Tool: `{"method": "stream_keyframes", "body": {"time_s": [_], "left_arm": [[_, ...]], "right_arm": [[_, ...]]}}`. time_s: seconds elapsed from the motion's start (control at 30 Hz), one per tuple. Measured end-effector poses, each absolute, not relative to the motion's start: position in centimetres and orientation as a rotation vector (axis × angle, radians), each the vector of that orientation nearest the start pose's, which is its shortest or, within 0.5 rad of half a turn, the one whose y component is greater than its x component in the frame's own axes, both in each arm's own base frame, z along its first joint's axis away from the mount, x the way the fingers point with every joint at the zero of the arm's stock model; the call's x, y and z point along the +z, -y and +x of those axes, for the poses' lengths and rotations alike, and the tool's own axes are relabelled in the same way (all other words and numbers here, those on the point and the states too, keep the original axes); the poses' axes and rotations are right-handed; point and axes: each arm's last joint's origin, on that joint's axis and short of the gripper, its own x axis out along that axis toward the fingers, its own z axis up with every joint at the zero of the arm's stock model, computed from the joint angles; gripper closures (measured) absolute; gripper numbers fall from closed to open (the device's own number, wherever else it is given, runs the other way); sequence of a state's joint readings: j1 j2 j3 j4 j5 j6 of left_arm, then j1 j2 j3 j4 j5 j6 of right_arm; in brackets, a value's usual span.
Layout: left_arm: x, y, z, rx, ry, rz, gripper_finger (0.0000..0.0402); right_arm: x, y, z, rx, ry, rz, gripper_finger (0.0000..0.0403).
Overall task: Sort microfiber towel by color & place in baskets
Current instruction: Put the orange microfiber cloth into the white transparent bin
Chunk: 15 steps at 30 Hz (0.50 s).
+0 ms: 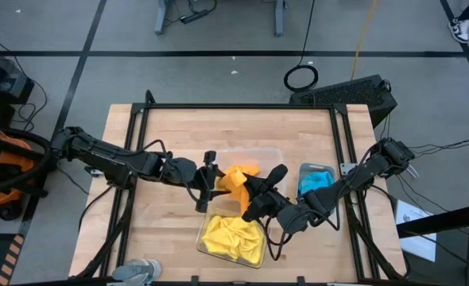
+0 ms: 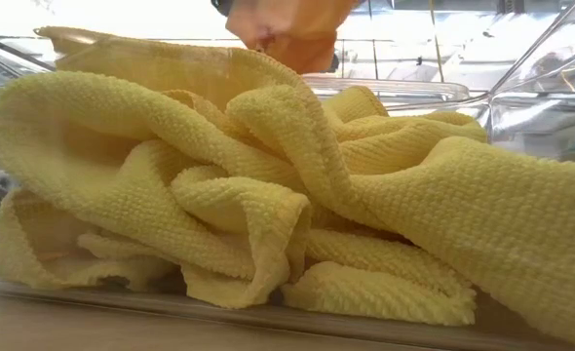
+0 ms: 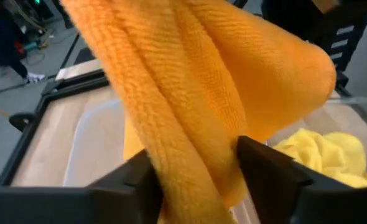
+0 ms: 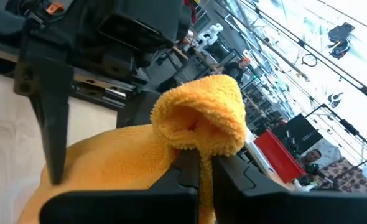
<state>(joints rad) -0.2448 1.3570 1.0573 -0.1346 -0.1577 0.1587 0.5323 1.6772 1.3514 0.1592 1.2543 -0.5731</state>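
An orange microfiber towel (image 1: 236,179) hangs lifted between my two grippers, above the table's middle beside a clear basket (image 1: 270,152). My left gripper (image 1: 212,183) stands at its left side, open, and the towel (image 3: 202,93) runs down through the gap. My right gripper (image 1: 250,189) is shut on the towel from the right. Yellow towels (image 1: 233,238) lie heaped in the near basket (image 1: 205,230). A blue towel (image 1: 315,181) lies in the narrow basket (image 1: 304,168) on the right. My left gripper has its fingers (image 3: 264,174) spread on either side of the towel's hanging folds (image 3: 196,155), which fill the gap and brush their inner sides; they come nearly level from the table's left. My right gripper pinches a bunched fold of the towel (image 4: 199,134) between its two shut fingers, level from the table's right. The fold bulges out past the fingertips, and the towel is clear of the table.
The yellow towels (image 2: 268,214) fill the low view, with the orange towel (image 2: 297,29) hanging above them. A small grey thing (image 1: 139,270) lies at the near left edge. Bare wood shows at the far and left parts of the table (image 1: 179,127).
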Motion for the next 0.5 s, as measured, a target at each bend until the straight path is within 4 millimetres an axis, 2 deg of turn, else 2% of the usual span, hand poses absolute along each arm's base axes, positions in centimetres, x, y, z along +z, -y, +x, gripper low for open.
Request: {"method": "stream_keyframes", "body": {"time_s": [0.07,0.2,0.23,0.5], "left_arm": [[30.5,7.0,29.6,-0.117,-0.416,0.221,0.0245],[31.1,7.4,29.8,-0.125,-0.350,0.211,0.0370],[31.2,7.5,29.8,-0.125,-0.342,0.209,0.0382],[31.7,7.2,29.6,-0.060,-0.312,0.245,0.0392]], "right_arm": [[33.2,-16.7,33.7,-0.666,-0.309,-0.677,0.0394],[33.2,-16.8,33.9,-0.600,-0.289,-0.669,0.0394],[33.2,-16.9,33.8,-0.590,-0.285,-0.665,0.0394],[33.1,-18.2,33.2,-0.533,-0.255,-0.622,0.0394]]}}
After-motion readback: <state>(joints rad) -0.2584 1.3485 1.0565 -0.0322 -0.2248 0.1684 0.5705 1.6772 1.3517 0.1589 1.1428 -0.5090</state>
